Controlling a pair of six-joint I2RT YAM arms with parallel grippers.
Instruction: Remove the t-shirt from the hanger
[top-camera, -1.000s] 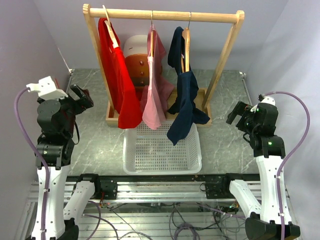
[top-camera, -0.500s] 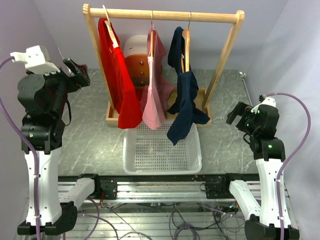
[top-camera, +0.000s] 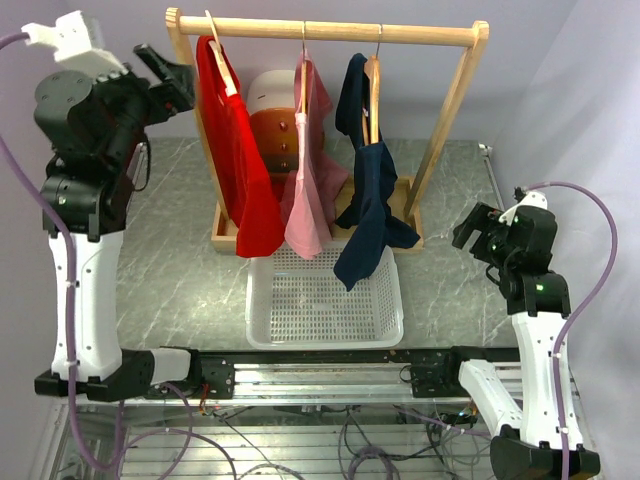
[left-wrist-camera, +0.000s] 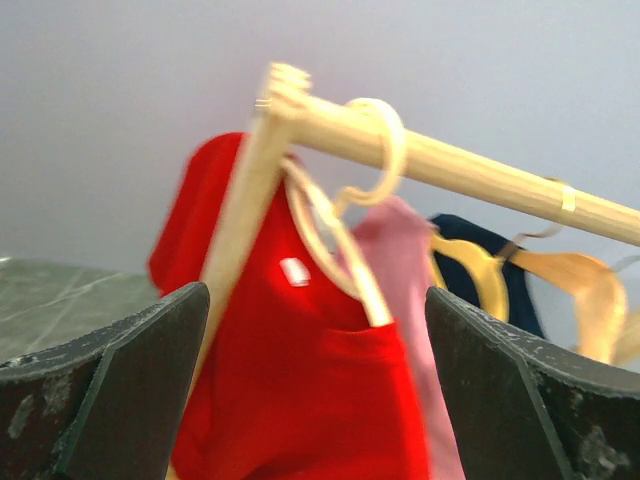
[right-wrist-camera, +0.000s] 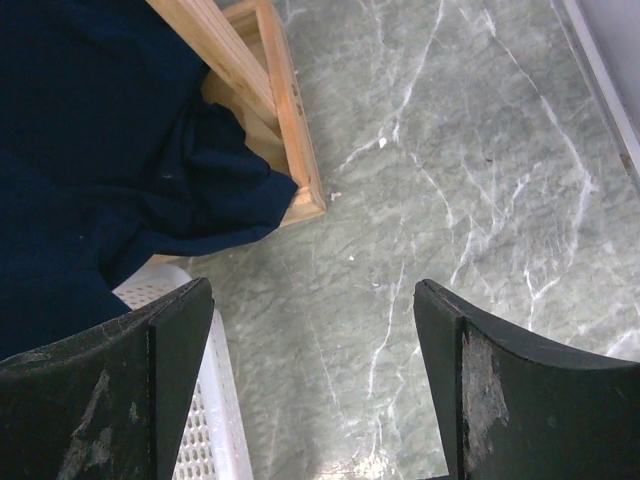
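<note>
The left gripper (top-camera: 170, 72) is up high, level with the rail (top-camera: 330, 30) of the wooden rack, just beside its left post, and its jaws stand wide apart with nothing between them. Through the left wrist camera the red t-shirt (left-wrist-camera: 300, 390) sits right in the gap, on its pale hanger (left-wrist-camera: 340, 250), the hook looped over the rail's left end (a small white label shows at the collar). The shirt hangs full length down the left side of the rack, its hem near the white basket (top-camera: 325, 300) on the marble table (top-camera: 180, 260). Next along the rail are a pink garment (top-camera: 305, 190) and a navy garment (top-camera: 370, 210), the navy one draping low over the basket's rim. Off to the right, well apart from the rack, the right gripper (top-camera: 472, 228) hangs low over the table, fingers spread and holding nothing.
</note>
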